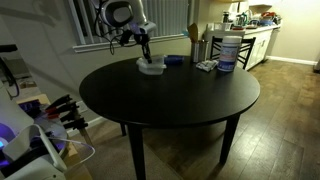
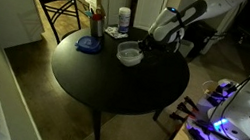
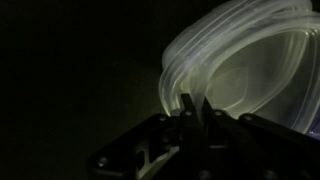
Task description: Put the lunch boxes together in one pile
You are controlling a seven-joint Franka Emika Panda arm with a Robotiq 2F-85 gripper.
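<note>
- A round dark table (image 1: pixel 170 105) is standing in a dim room, and a robot arm (image 1: pixel 122 15) is reaching over its far edge.
- The lunch boxes (image 1: pixel 151 67) are sitting near the table's rim at about 11 o'clock in an exterior view, showing as one clear, pale cluster rather than as separate pieces.
- In the wrist view several translucent rims (image 3: pixel 245 75) are overlapping at about 2 o'clock from the fingers. This suggests the boxes are nesting inside one another, though the darkness is hiding how many there are.
- The gripper (image 1: pixel 146 52) is hanging just above the cluster, at its 11 o'clock side. In the wrist view its fingers (image 3: pixel 190 108) are pressed together, and a box rim is likely caught between them.
- A blue dish (image 1: pixel 173 61) is lying just beside the pile at its 3 o'clock, and a white tub (image 1: pixel 227 52) with a blue label is standing well apart in the same direction.
- A small pale item (image 1: pixel 207 66) is lying next to the tub. It looks like a crumpled cloth or napkin, not another lunch box.
- Judging by this, the stacking is looking mostly or fully done. What is left is letting go and backing the arm away.
</note>
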